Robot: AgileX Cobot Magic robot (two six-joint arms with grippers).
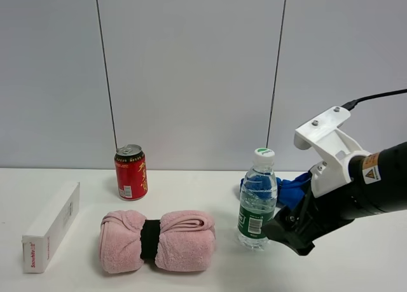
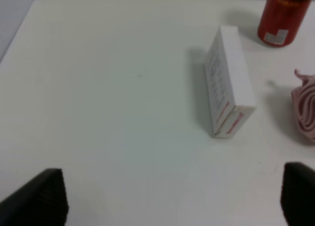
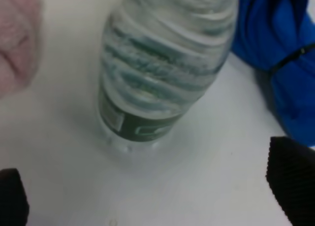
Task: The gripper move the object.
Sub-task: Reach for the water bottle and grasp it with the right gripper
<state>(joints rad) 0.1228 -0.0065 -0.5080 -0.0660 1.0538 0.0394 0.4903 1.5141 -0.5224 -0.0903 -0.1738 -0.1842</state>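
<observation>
A small clear water bottle (image 1: 257, 201) with a white cap and dark green label stands upright on the white table, right of the pink towel. My right gripper (image 1: 280, 231) is low at the bottle's right side, close to its base. In the right wrist view the bottle (image 3: 157, 73) stands ahead of my right gripper (image 3: 147, 206), whose black fingertips (image 3: 290, 179) are spread wide on either side, not touching it. My left gripper (image 2: 172, 199) is open over bare table, empty.
A red soda can (image 1: 131, 172) stands at the back left. A rolled pink towel (image 1: 156, 240) with a black band lies left of the bottle. A white box (image 1: 52, 226) stands at the far left. A blue cloth (image 1: 291, 189) lies behind the bottle.
</observation>
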